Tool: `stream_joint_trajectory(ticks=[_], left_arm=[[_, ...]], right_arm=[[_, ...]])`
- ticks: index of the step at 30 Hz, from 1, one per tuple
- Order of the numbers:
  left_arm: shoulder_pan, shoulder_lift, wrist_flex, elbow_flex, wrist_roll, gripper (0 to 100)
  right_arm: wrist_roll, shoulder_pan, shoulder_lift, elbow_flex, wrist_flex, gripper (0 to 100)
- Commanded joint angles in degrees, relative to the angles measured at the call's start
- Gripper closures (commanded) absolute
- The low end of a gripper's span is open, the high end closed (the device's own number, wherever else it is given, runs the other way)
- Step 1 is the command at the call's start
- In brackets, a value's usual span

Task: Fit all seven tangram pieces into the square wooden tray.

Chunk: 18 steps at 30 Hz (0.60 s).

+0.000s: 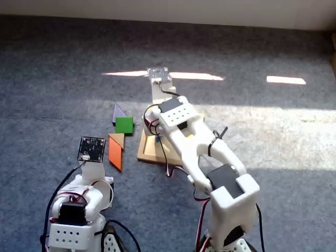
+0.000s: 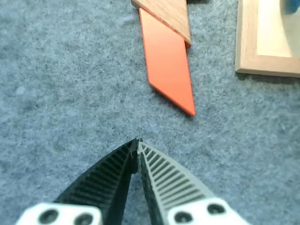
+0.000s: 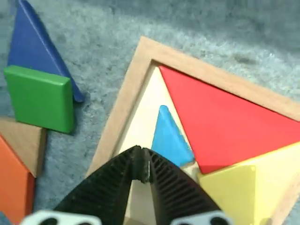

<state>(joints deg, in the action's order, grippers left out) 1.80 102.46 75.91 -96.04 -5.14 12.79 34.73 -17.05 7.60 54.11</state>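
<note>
Tangram pieces [image 1: 119,137] are split between carpet [image 2: 56,84] and tray [image 3: 125,96]. At the left, the left gripper [image 2: 137,143] is held closed and empty, just short of the orange piece [image 2: 168,65], seemingly idle. A wooden triangle [image 2: 168,14], green square [image 3: 40,97] and dark blue triangle [image 3: 33,47] are clustered beside the tray. Red [image 3: 225,122], yellow [image 3: 243,187] and light blue [image 3: 168,138] triangles are seated inside. The right gripper [image 3: 140,164] is held closed, gripping nothing, over the light blue one, probably to push it.

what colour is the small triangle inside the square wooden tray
Light blue triangle; right wrist view shows it best.
</note>
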Motion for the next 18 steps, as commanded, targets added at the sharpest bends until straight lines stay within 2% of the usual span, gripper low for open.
stream_joint_trajectory(ticks=[1,14,18], left_arm=[[-0.4,1.8,0.26,-1.1,0.53,99],[-0.4,1.8,0.26,-1.1,0.53,99],[-0.4,1.8,0.26,-1.1,0.53,99]], right_arm=[[-0.79,-1.19,1.19,-2.86,0.75,99.4],[-0.79,-2.51,12.79,0.31,3.03,99.4],[-0.79,-2.24,11.74,3.12,2.86,99.4]])
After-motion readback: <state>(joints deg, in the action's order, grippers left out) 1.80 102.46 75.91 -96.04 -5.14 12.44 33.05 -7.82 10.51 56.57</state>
